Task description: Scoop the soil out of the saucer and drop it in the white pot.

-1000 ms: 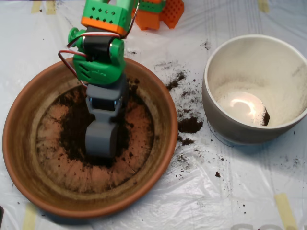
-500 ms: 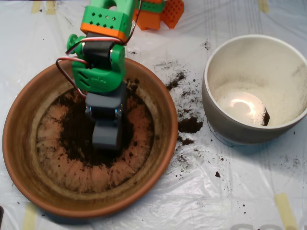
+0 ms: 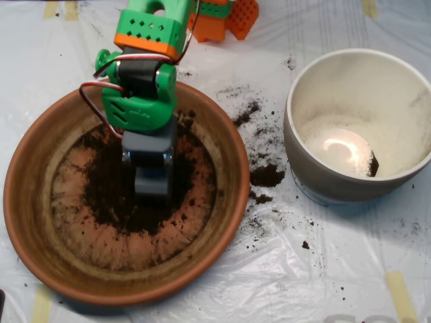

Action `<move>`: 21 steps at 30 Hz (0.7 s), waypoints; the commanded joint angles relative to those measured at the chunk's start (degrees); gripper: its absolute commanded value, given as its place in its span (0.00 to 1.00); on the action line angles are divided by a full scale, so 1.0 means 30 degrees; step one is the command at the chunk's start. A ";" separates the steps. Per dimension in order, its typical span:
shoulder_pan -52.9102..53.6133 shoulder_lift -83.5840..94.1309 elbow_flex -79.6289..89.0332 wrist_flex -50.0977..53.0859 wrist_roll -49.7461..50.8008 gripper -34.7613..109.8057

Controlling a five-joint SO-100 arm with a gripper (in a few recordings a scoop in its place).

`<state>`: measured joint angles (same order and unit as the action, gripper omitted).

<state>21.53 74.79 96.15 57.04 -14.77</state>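
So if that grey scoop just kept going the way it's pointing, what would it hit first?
Probably the dark loose soil directly beneath the grey scoop, then the terracotta saucer floor; height is unclear from above.

Light: bright, even (from overhead)
Glare: hot spot inside the white pot point(image 3: 360, 124), at its floor
Focus: mostly sharp, slightly soft
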 commanded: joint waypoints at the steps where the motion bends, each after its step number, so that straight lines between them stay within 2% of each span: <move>1: -0.0234 0.2725 -0.0762 0.0615 -0.0029 0.24; 21: -0.4570 1.0811 -0.2725 0.4688 0.0879 0.24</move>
<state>10.02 99.14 93.96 69.08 -12.04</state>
